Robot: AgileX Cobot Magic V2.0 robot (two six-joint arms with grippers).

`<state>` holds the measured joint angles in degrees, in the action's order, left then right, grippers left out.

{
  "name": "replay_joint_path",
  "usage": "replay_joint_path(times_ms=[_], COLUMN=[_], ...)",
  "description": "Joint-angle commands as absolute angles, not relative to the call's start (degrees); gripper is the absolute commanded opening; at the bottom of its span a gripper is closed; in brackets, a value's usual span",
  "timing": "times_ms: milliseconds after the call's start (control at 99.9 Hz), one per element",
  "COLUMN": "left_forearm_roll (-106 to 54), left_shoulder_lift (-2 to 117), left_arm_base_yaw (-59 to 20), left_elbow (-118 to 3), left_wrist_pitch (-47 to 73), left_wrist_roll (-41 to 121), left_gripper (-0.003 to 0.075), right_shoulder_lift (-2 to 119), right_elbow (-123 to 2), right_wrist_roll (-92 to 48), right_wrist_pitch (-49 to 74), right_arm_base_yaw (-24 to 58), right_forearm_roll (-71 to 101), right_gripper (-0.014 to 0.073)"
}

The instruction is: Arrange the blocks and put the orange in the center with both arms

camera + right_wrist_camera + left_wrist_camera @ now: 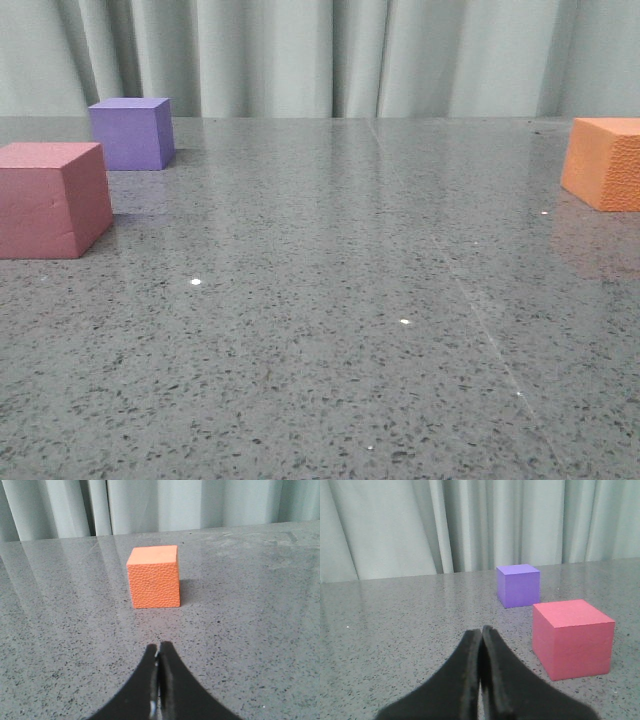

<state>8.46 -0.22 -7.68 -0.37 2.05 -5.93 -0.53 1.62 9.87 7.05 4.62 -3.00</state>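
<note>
Claw [159,650] closed, facing pebbled orange cube [154,577] on speckled table [250,630].

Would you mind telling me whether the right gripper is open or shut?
Shut: the right gripper has its fingers pressed together, empty, short of the orange cube.

worktop [330,330]: grey speckled stone look, polished, glossy, faint reflections | orange cube [153,577]: foam look, matt, pebbled rough sides, smoother top | pink-red cube [572,637]: matt, fine-grained, smooth | purple cube [518,585]: matt, smooth | curtain [330,55]: pale cloth, soft folds | left hand [481,635], right hand [159,649]: black, matt fingers
</note>
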Motion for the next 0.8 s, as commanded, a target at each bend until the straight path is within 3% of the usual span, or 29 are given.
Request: replay_joint_path(times_ms=[0, 791], left_forearm_roll=[8.1, 8.1], left_shoulder_lift=[-2.1, -2.1], left_arm_base_yaw=[-7.5, -7.5], left_elbow=[2.9, 2.9], left_wrist_pitch=[-2.3, -2.3], left_wrist_roll=[-6.4, -6.4], left_gripper=[-0.0019, -0.0019], right_shoulder_lift=[-1.1, -1.1], right_elbow=[0.8, 0.8], right_wrist_roll=[9.3, 9.3], right_wrist_pitch=[2.1, -0.9], right_arm_base_yaw=[4.3, 4.3], right_forearm_roll=[-2.8, -2.8], right_gripper=[-0.0067, -0.0067])
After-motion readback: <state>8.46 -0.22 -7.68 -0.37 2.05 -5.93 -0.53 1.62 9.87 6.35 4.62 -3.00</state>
